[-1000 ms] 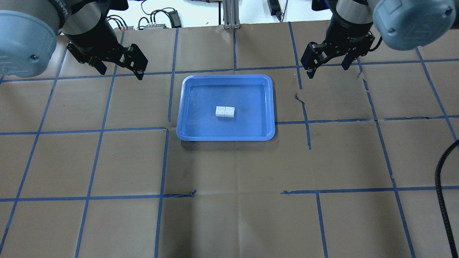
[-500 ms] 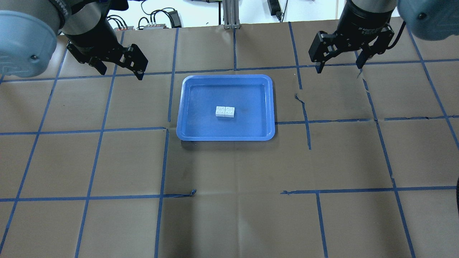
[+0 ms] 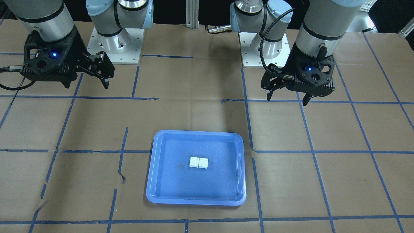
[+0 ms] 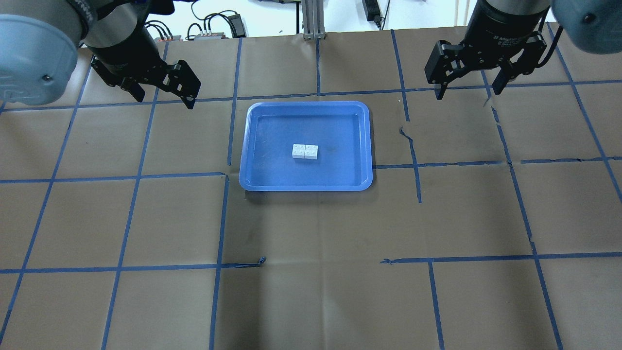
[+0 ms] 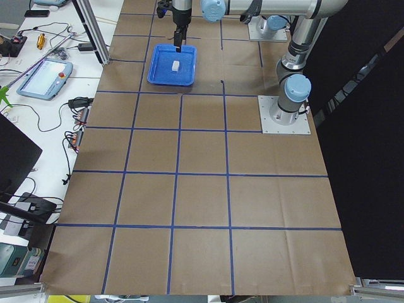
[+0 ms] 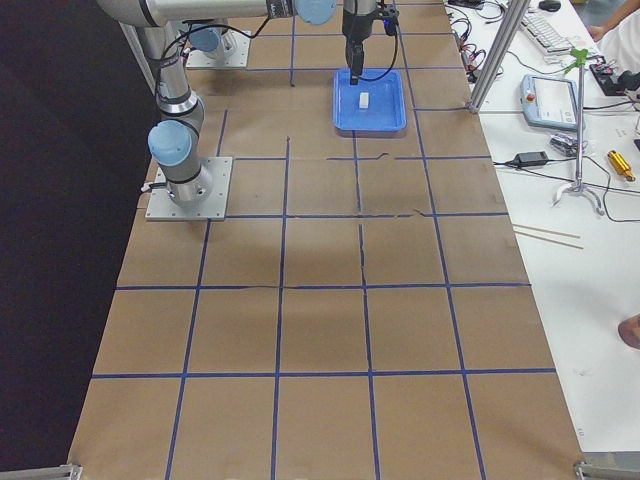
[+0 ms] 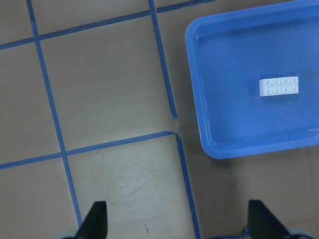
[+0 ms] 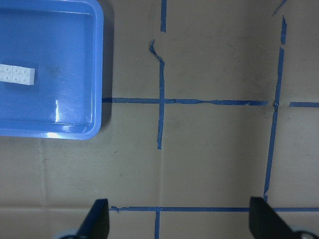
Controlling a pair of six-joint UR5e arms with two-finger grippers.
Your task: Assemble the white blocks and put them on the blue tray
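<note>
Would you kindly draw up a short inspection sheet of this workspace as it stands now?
Surface: brown paper with a blue tape grid; tape torn in places.
Job's things: white blocks side by side, touching, studs up, near the middle of the blue tray.
Clutter: nothing seen.
Grippers: left gripper and right gripper both open, empty, off to either side of the tray.
Cables: black cable along the left arm; loose leads beyond the table edge.
Surroundings: bench with teach pendant.
</note>
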